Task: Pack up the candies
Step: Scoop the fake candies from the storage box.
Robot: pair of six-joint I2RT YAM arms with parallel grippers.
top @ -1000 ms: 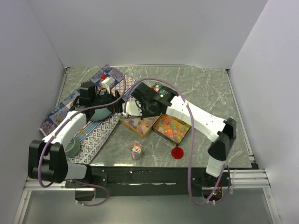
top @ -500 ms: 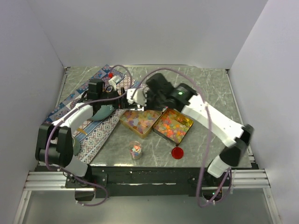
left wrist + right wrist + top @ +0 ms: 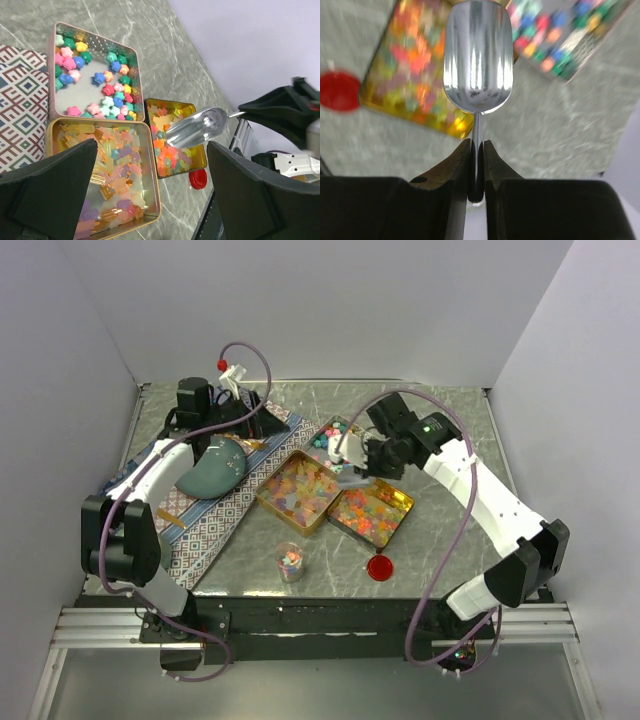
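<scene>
Scooping is calling for a level, shallow dip: the right pincer (image 3: 476,148) is clamping the handle of the empty scoop (image 3: 477,55) above the orange-red-yellow candies (image 3: 368,512) lying in their tin (image 3: 405,502) on the counter (image 3: 472,417); the left pincer (image 3: 152,150) is hanging wide apart.

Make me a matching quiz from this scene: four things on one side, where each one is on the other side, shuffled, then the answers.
Things:
1 scoop
2 red disc
3 cup
4 teal bowl

Places:
A on the mat
B gripped by the right tool
C near table edge, holding a few candies
D near table edge, right of the cup

Pairs: 1-B, 2-D, 3-C, 4-A
</scene>
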